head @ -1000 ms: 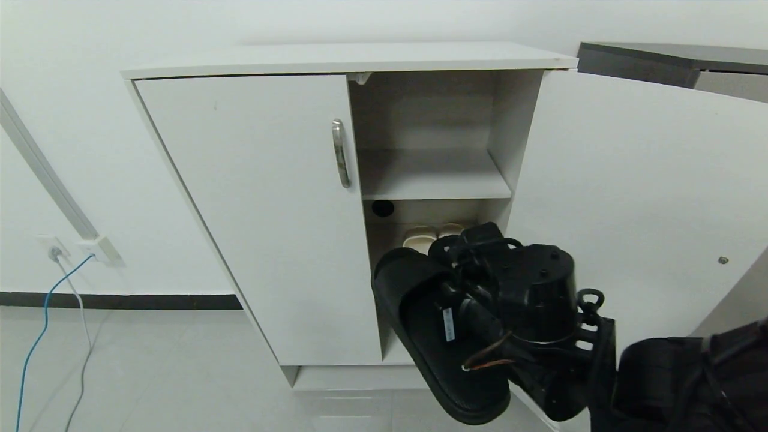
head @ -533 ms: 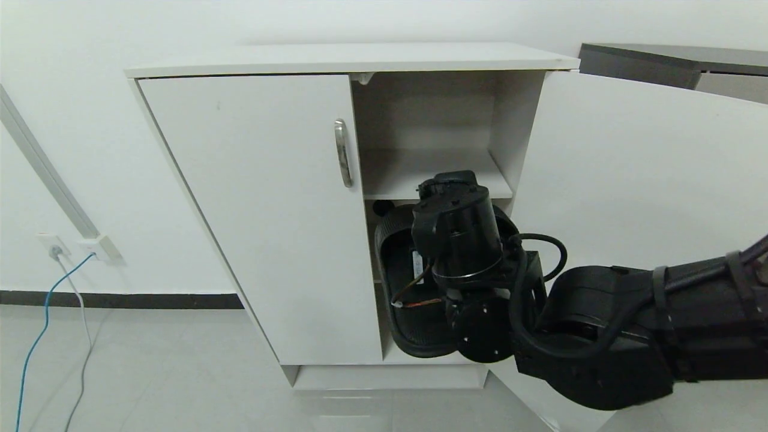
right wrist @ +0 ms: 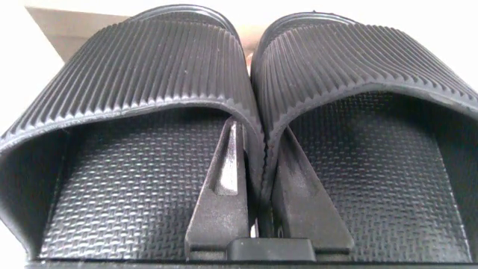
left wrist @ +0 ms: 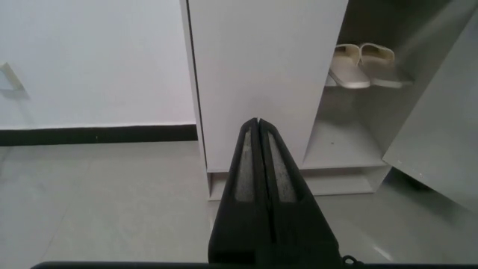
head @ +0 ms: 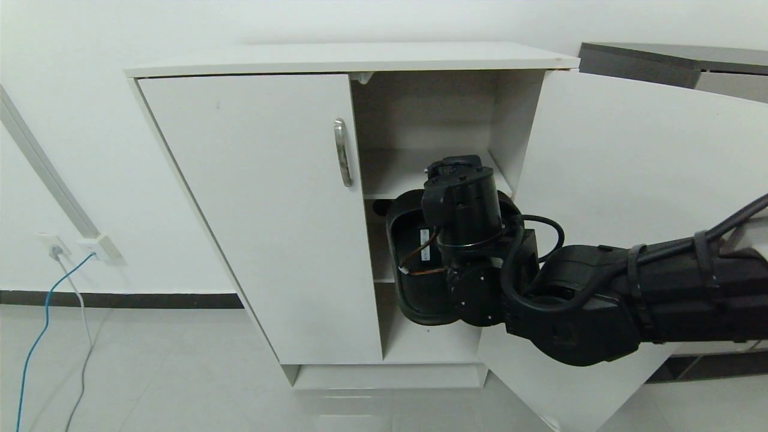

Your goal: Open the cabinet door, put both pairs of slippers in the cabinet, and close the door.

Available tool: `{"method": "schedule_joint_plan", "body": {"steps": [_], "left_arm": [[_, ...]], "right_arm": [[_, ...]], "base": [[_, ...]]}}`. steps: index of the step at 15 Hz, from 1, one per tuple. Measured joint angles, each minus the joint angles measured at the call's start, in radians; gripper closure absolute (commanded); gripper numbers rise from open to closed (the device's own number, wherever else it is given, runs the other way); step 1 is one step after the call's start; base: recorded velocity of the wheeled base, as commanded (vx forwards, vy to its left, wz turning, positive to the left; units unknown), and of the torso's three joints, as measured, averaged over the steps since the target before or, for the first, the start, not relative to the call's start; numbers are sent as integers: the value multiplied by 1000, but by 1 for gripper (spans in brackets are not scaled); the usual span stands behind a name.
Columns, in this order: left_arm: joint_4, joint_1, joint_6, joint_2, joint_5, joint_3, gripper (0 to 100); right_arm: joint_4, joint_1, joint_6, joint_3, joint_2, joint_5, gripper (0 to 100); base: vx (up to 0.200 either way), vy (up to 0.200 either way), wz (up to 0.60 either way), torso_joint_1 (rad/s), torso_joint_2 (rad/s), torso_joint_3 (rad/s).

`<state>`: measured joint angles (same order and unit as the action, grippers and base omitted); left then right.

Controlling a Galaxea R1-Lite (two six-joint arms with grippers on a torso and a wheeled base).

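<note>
Hidden or unclear:
- The right claw (right wrist: 261, 142) is masked in the head view by its own black wrist. The right wrist view shows its two fingers (right wrist: 228, 187) clamped on the adjoining inner edges of the pair of black ribbed rubber slippers (right wrist: 149, 97), pinching the two together.
- The pair of beige slippers (left wrist: 370, 63) lies on the middle shelf, near the middle of the opening. In the head view the arm covers it.
- How far the black slippers (head: 414, 258) sit past the cabinet front cannot be told.

Positions:
- The white two-door cabinet (head: 336, 57) has its left door (head: 258, 210) shut, with a metal bar handle (head: 342, 153), and its right door (head: 630, 180) swung wide.
- The black slippers hang on end in the opening, below the upper shelf (head: 420, 174) and off the cabinet floor (head: 420, 342).
- Their left edge is just beside the shut door's edge.
- The left claw (left wrist: 258, 131) is pressed closed on nothing, well back over the grey tiled floor (head: 150, 372).

Room:
- The lower compartment beneath the slippers is open.
</note>
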<state>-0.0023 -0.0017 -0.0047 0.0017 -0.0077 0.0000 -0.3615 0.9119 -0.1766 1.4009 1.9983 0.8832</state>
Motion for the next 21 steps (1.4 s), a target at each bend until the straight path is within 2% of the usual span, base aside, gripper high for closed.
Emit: {"method": "schedule_joint_plan", "body": {"steps": [11,18,21], "left_arm": [[0,0,0,0,0,0,100],[0,0,1,0,-1,0,100],[0,0,0,0,0,0,100]], "right_arm": [[-16,-1,8,-1,1,3,100],[-6,-3,9,14,3,-11,100],[83,-15,10,67,10,-61,100]], "base": [[200,0,0,4,2,3],[0,0,0,0,0,0],[0,0,0,0,0,0]]}}
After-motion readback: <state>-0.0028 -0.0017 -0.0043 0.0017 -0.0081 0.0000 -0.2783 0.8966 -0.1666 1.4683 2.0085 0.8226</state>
